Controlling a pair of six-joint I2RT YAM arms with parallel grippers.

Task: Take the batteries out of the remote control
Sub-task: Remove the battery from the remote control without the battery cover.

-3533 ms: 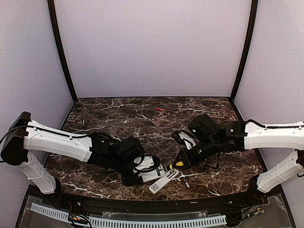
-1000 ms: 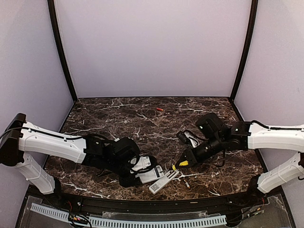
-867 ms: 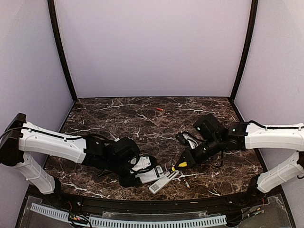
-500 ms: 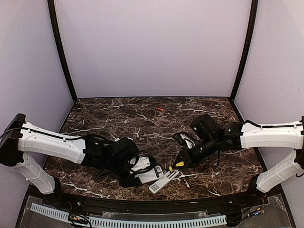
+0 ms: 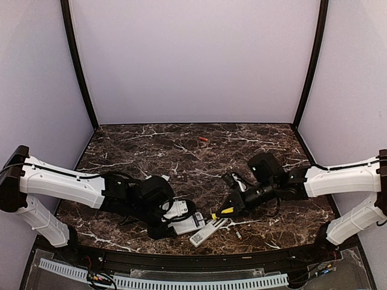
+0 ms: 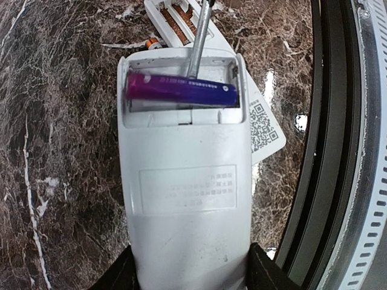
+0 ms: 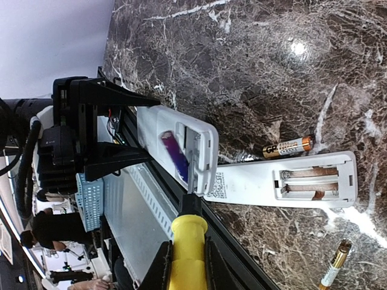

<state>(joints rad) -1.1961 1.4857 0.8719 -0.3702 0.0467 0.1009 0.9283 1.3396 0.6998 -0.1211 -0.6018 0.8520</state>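
My left gripper (image 6: 188,273) is shut on the lower end of a white remote control (image 6: 187,199), held back-up with its cover off. One purple battery (image 6: 181,90) lies across the open compartment. My right gripper (image 7: 186,266) is shut on a yellow-handled tool (image 7: 187,238). The tool's metal shaft (image 6: 201,36) reaches into the compartment and touches the purple battery (image 7: 175,156). In the top view both grippers meet near the table's front edge, left gripper (image 5: 172,222) and right gripper (image 5: 233,206).
A second white remote (image 7: 284,184) with an empty compartment lies flat beside the held one. A gold-and-black battery (image 7: 288,147) and another cell (image 7: 335,266) lie loose near it. A reddish battery (image 5: 204,139) lies far back. The black raised table edge (image 6: 326,151) runs close by.
My right gripper has turned, tilting the tool with it, but has barely moved from its place. The left gripper has barely moved with its remote.
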